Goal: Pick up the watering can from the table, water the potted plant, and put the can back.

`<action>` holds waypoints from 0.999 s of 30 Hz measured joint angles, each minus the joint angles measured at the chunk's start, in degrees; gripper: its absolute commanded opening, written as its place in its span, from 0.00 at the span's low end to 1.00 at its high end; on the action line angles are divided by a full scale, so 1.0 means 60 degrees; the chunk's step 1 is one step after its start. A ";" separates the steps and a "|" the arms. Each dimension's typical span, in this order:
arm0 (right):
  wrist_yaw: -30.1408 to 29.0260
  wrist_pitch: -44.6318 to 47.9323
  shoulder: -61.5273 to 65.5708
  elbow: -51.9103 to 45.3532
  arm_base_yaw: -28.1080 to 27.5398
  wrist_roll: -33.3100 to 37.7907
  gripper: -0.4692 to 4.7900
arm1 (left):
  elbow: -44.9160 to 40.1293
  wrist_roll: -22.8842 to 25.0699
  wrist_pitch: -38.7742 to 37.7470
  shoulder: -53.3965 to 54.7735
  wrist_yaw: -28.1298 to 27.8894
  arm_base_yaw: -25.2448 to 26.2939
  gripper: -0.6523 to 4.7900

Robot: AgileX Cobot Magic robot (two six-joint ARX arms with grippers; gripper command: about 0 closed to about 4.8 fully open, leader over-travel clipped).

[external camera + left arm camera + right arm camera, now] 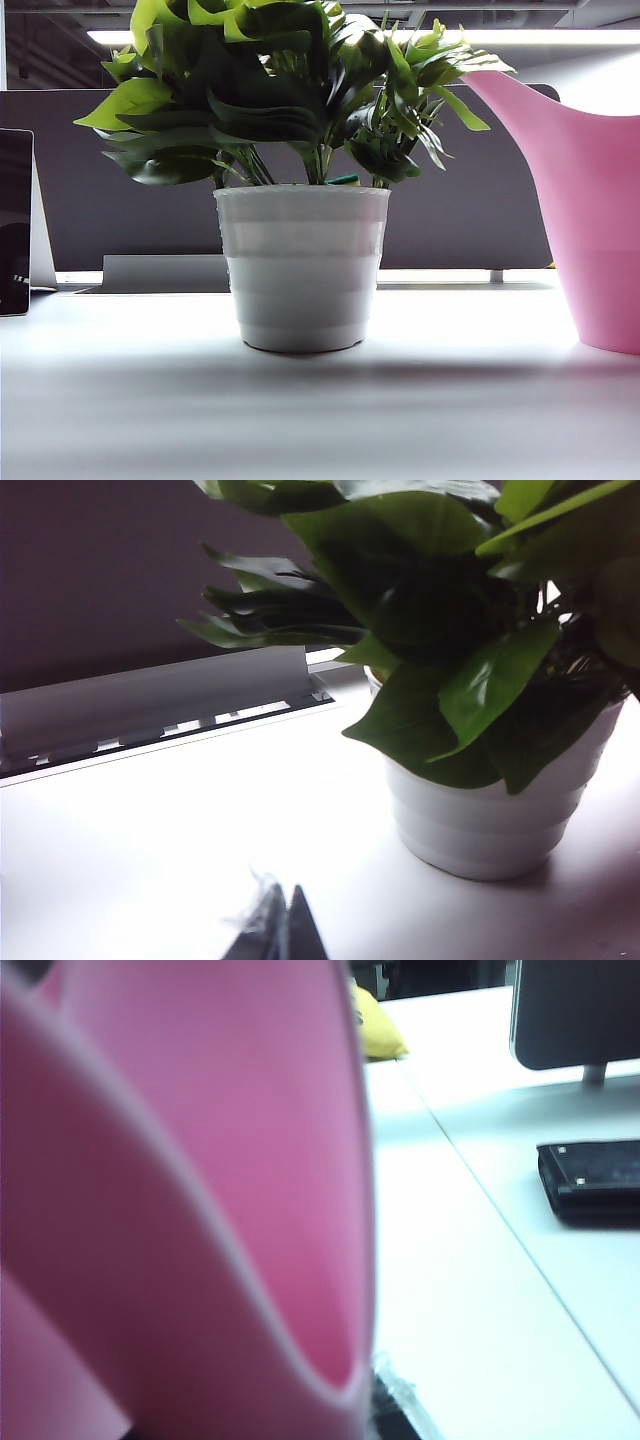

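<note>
Both end effectors' states unclear: left end effector (280,930) barely in frame, right hidden behind cropped watering can (200,1200).

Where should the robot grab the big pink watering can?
Probably from the right, away from the potted plant: the smooth pink plastic watering can stands upright on the pale table, its long spout slanting left over the leaves. Its handle isn't clearly visible; the right gripper sits close beside its wall.

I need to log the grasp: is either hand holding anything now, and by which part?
The left hand holds nothing, low over the table near the potted plant. The right hand sits right against the watering can; a hold cannot be told.
</note>
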 measured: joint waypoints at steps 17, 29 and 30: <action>0.0295 -0.0153 0.0000 -0.0302 -0.0004 0.0849 0.81 | 0.0000 0.0000 0.0000 0.0000 0.0000 0.0000 0.11; 0.0295 -0.1024 -0.0685 -0.0302 -0.0004 0.1304 0.81 | 0.0000 0.0000 0.0000 0.0000 0.0000 0.0000 0.11; 0.0295 -0.1213 -0.0867 -0.0302 -0.0004 0.1308 0.81 | 0.0000 0.0000 0.0000 0.0000 0.0000 0.0000 0.11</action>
